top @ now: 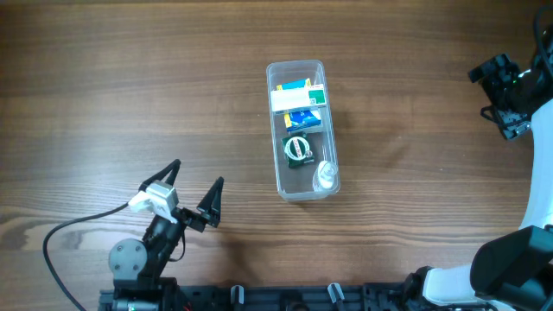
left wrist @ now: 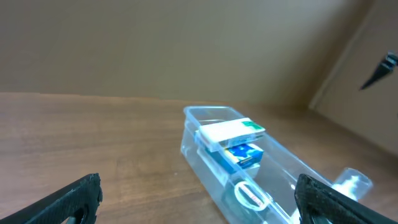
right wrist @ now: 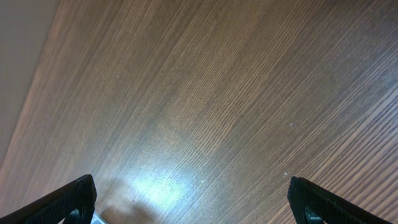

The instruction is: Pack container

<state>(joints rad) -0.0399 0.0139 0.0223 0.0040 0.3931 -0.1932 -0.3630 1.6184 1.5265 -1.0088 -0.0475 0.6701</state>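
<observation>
The clear plastic container point(top: 273, 130) lies lengthways in the middle of the table. Inside it are a white and green box point(top: 298, 93), a blue box point(top: 303, 119), a green round item point(top: 298, 149) and a small clear bottle point(top: 327, 177). My left gripper point(top: 197, 175) is open and empty, to the lower left of the container and apart from it. The left wrist view shows the container point(left wrist: 198, 155) with the white box point(left wrist: 229, 132) and blue box point(left wrist: 244, 154) between my open left fingers point(left wrist: 199, 202). My right gripper point(top: 499, 85) is at the far right; its wrist view point(right wrist: 193, 199) shows it open over bare wood.
The table point(top: 130, 86) is brown wood. A black cable point(top: 65, 229) runs from the left arm's base at the front left edge. A black rail point(top: 285, 298) lines the front edge. The right arm's white body point(top: 540, 199) stands at the right edge.
</observation>
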